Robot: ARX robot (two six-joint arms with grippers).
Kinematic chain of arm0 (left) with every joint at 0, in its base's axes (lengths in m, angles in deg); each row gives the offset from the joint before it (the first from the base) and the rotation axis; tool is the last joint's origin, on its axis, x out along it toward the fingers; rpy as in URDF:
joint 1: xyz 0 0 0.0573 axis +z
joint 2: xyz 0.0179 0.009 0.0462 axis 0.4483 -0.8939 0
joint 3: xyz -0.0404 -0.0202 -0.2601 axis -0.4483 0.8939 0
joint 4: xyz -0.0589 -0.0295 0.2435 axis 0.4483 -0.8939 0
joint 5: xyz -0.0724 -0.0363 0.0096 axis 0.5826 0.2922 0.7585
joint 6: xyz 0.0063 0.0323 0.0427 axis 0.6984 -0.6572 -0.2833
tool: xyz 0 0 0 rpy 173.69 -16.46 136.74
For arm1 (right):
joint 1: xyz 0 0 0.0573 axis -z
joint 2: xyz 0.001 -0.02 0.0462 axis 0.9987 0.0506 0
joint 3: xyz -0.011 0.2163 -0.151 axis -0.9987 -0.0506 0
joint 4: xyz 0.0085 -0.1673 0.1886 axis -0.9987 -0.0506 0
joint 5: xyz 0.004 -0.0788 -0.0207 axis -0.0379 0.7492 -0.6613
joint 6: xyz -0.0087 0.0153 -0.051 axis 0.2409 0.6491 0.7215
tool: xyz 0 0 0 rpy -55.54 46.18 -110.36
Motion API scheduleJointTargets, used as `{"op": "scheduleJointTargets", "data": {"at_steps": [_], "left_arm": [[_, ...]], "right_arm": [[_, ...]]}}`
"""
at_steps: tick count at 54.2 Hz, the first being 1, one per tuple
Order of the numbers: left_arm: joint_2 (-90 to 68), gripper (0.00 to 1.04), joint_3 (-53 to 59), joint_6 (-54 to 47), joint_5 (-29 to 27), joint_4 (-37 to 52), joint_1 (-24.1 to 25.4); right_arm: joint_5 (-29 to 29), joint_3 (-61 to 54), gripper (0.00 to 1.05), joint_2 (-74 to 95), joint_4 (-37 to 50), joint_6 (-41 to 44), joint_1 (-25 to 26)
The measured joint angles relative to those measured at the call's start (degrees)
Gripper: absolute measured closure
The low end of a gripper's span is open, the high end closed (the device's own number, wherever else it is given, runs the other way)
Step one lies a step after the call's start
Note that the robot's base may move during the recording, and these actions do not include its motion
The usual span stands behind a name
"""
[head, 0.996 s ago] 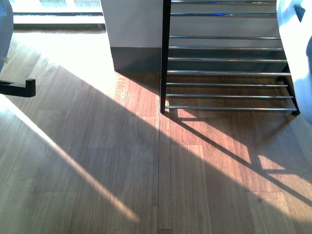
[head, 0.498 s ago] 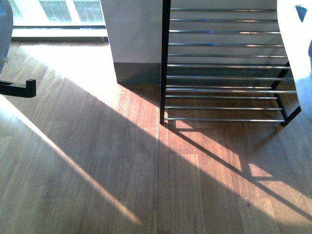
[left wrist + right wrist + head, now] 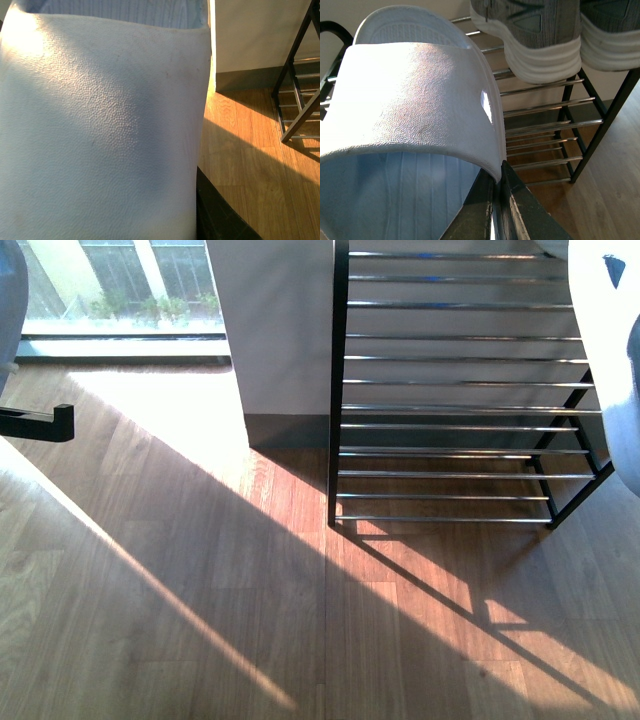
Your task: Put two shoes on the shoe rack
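Note:
The shoe rack (image 3: 460,390), a black frame with silver rods, stands at the right back of the front view. My left gripper (image 3: 198,200) is shut on a pale blue slide sandal (image 3: 100,125), which fills the left wrist view; one black finger (image 3: 215,217) shows beside its strap. That sandal barely shows at the front view's left edge (image 3: 8,310). My right gripper (image 3: 497,172) is shut on the strap edge of the other pale blue slide sandal (image 3: 415,95), held in front of the rack rods (image 3: 540,107). Two grey sneakers (image 3: 530,35) (image 3: 610,35) sit on an upper tier.
A white wall column with a dark base (image 3: 280,340) stands just left of the rack. A window (image 3: 120,285) lies at the back left. Sunlit wooden floor (image 3: 300,620) spreads in front of the rack.
In the front view the rack and wall have slid down the frame, showing more tiers and the window. Both held sandals stay at the frame's edges.

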Motion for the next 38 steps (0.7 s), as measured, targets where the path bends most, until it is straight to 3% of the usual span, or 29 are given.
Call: {"op": "scheduleJointTargets", "data": {"at_steps": [17, 22, 25, 38], "left_arm": [[0.0, 1.03, 0.02, 0.0, 0.04, 0.0, 0.0], [0.04, 1.03, -0.02, 0.02, -0.11, 0.0, 0.0], [0.07, 1.03, -0.02, 0.0, -0.09, 0.0, 0.0], [0.07, 1.03, -0.02, 0.0, -0.17, 0.0, 0.0]], "right_arm": [[-0.76, -0.02, 1.03, 0.09, 0.37, -0.07, 0.09], [-17.7, 1.25, 1.03, 5.66, 14.56, 2.56, 1.46], [-21.49, 3.96, 1.03, 7.21, 12.98, 3.28, 0.98], [-20.41, 18.64, 1.03, 16.06, -3.08, 8.33, -2.27]]}}
